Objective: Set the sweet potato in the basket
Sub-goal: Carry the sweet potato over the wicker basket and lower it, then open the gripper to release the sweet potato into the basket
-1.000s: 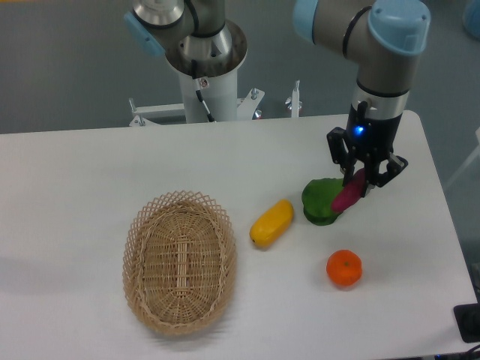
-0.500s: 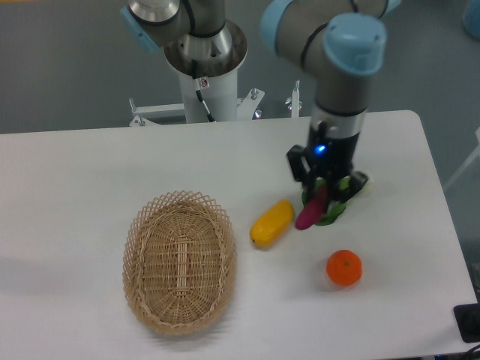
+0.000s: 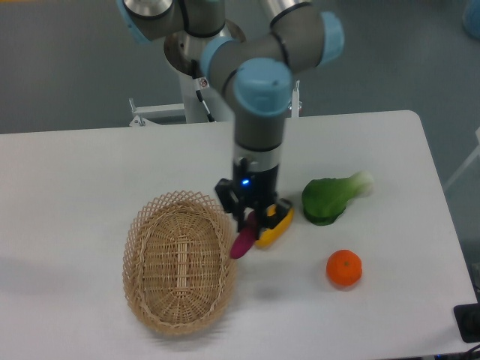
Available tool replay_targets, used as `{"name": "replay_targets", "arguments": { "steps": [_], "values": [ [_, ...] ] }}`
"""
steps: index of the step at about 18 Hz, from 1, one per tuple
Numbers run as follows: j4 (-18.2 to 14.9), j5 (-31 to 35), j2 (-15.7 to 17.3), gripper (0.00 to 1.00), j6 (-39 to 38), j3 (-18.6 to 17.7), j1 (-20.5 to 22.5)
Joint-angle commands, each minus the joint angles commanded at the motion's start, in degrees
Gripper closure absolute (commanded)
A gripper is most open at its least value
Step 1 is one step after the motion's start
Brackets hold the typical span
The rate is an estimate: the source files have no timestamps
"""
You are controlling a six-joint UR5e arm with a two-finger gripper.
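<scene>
Nearest you, at about seven o'clock on the desk point(image 3: 67, 180), sat the basket point(image 3: 178, 259): an oval of tan woven cane with an open lattice rim, light and springy by the look of it. At four o'clock lay a round orange fruit point(image 3: 344, 268) with a dimpled skin. Just past the basket's three-o'clock rim, your claw point(image 3: 253, 218) was clamped on the potato point(image 3: 244, 241), which hung tilted, its lower tip over the rim. It looked smooth, firm and light, magenta and tapered; you held it near the upper end, so I judged it could pivot or slip. Behind it lay a glossy yellow oblong point(image 3: 276, 224), and at two o'clock a leafy green vegetable point(image 3: 331, 198) with a pale stalk.
</scene>
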Motion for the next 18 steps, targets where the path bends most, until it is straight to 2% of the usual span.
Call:
{"name": "replay_targets", "arguments": {
  "steps": [4,8,18],
  "values": [
    [1.0,4.3,-2.4,0.74,-5.0,-0.8,-5.4],
    [1.0,6.9,-4.8,0.74,-7.6,-0.7,-8.6],
    [0.9,8.2,-6.5,0.72,-7.6,-0.9,-9.8]
  ]
}}
